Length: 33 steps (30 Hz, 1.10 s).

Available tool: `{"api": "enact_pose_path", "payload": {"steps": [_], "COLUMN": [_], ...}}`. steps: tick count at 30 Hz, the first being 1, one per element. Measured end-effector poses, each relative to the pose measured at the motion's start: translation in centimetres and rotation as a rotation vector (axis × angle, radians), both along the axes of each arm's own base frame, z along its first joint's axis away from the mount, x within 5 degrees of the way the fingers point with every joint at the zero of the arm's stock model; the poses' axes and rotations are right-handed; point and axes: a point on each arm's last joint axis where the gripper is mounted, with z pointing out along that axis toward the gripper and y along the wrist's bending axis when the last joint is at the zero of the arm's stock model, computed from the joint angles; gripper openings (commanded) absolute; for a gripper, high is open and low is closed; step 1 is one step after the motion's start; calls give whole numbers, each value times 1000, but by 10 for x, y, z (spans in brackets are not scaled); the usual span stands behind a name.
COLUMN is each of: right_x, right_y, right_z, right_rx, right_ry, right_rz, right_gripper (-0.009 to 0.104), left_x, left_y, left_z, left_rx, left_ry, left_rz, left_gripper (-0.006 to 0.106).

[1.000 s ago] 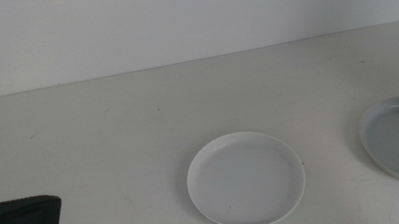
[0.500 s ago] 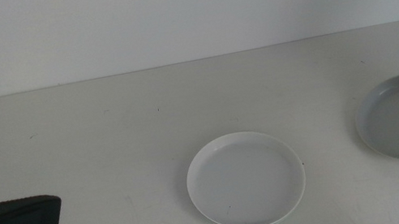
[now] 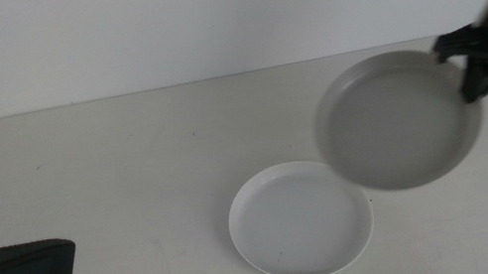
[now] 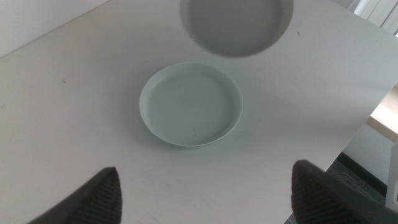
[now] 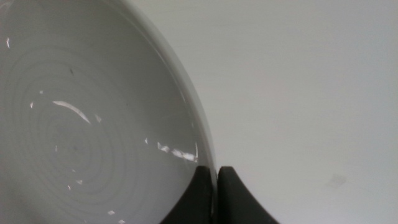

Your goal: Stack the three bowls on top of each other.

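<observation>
The middle view looks forward and down across the table (image 3: pixel 125 148). The left wrist view looks down from high up, sharing the white bowl (image 3: pixel 301 219) with it. The right wrist view sits tight against the grey-blue bowl (image 5: pixel 87 118).

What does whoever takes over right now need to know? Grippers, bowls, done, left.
Right gripper: shut on the rim of the grey bowl, which is in the air, up and to the right of the white bowl.
Left gripper: open, waiting at the table's left, holding nothing.
White bowl: flat on the table, centre front, nothing in it.
Third bowl: not in view.
Done: grey bowl picked up.
Left: set grey into white, then find and add the third.
</observation>
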Motion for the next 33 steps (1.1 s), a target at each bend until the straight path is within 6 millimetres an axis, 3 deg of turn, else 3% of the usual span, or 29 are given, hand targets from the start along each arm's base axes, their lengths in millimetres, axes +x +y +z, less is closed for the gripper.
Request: {"api": "enact_pose_path", "payload": {"steps": [3, 7, 14, 24, 29, 33], "right_x": [-2, 1, 8, 15, 16, 16], "right_y": [37, 75, 116, 128, 129, 129], "right_z": [-3, -21, -63, -90, -91, -91], "right_rx": [9, 14, 7, 32, 33, 32], "right_ry": [-12, -2, 63, 86, 82, 83], "right_rz": [88, 163, 234, 249, 248, 249], "right_gripper": [-1, -1, -1, 3, 21, 47], "left_x": [0, 0, 0, 0, 0, 0], "left_y": [0, 0, 0, 0, 0, 0], "left_z": [0, 0, 0, 0, 0, 0], "left_rx": [0, 0, 0, 0, 0, 0], "left_ry": [0, 0, 0, 0, 0, 0], "left_rz": [0, 0, 0, 0, 0, 0], "left_gripper": [105, 105, 105, 105, 105, 105]}}
